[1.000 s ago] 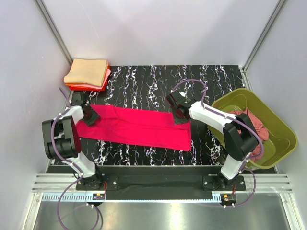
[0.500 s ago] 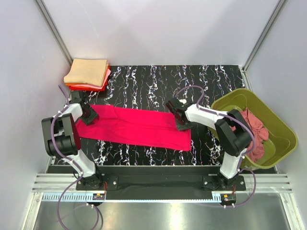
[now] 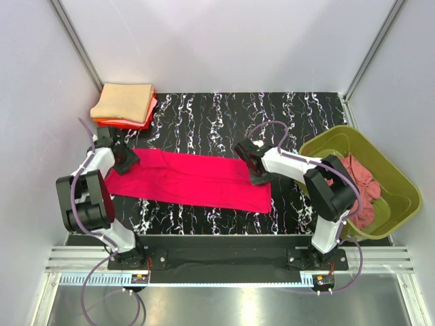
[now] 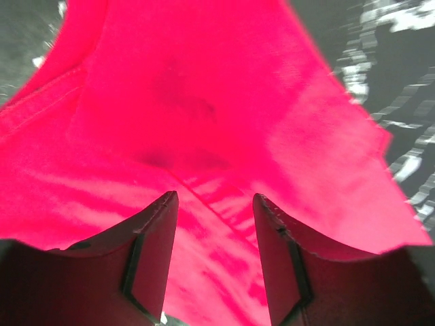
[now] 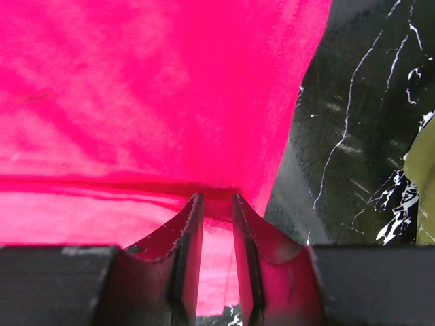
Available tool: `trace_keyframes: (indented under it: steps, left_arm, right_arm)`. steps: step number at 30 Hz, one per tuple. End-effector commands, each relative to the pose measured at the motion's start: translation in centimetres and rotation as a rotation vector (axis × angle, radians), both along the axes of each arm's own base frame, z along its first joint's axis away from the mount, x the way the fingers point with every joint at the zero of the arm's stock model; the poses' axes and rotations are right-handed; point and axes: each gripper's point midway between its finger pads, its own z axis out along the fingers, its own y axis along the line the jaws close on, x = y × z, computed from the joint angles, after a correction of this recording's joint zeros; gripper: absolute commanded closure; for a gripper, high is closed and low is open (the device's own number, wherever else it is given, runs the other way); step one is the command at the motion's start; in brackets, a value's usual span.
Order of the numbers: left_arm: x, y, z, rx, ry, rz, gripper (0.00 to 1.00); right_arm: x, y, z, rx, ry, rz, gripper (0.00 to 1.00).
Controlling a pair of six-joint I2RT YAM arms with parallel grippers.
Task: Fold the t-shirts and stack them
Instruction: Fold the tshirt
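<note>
The bright crimson-pink cotton t-shirt (image 3: pixel 190 178) lies as a long, flat strip across the middle of the black white-veined table top (image 3: pixel 204 115), its sleeves already folded in. In the last second the cloth has barely shifted. The left gripper (image 3: pixel 124 158) has crept toward the strip's far left end, and its fingers (image 4: pixel 153 231) stand apart above the fabric, holding nothing. The right gripper (image 3: pixel 256 170) has swung down onto the far right corner. Its jaws are nearly together with a folded edge at their tips, and I cannot tell whether they pinch it. Both arms seem to be taking up grips for the next fold, probably end over end. A stack of folded tan, pink and orange-red shirts (image 3: pixel 124 105) waits at the far left corner. At the right, an olive-green plastic tub (image 3: pixel 401 180) holds a crumpled dusty-rose shirt (image 3: pixel 350 173).
</note>
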Motion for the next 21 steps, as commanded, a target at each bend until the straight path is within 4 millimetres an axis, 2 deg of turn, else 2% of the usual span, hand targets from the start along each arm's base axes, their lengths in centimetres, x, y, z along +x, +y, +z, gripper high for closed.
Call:
trace_keyframes:
  steps: [1, 4, 9, 14, 18, 21]
  left_arm:
    - [1.5, 0.5, 4.9, 0.045, -0.141, -0.004, 0.45]
    - [1.2, 1.3, 5.2, 0.070, -0.144, 0.017, 0.43]
    - [1.4, 2.1, 3.6, 0.033, -0.123, 0.039, 0.42]
    - [2.2, 1.6, 2.4, -0.011, -0.127, 0.023, 0.42]
    - [2.6, 1.6, 1.4, -0.027, -0.112, 0.033, 0.43]
    - [3.1, 1.3, 0.9, -0.048, -0.117, 0.027, 0.45]
  right_arm:
    - [0.6, 1.9, 3.2, 0.093, -0.036, 0.076, 0.69]
    - [0.5, 2.6, 3.0, 0.110, -0.008, 0.131, 0.67]
    - [0.5, 3.6, 3.0, 0.132, 0.029, 0.251, 0.65]
    - [0.5, 4.9, 3.1, 0.167, 0.060, 0.358, 0.64]
    - [0.0, 6.0, 2.2, 0.207, 0.112, 0.448, 0.63]
    - [0.0, 5.6, 1.9, 0.186, 0.106, 0.477, 0.63]
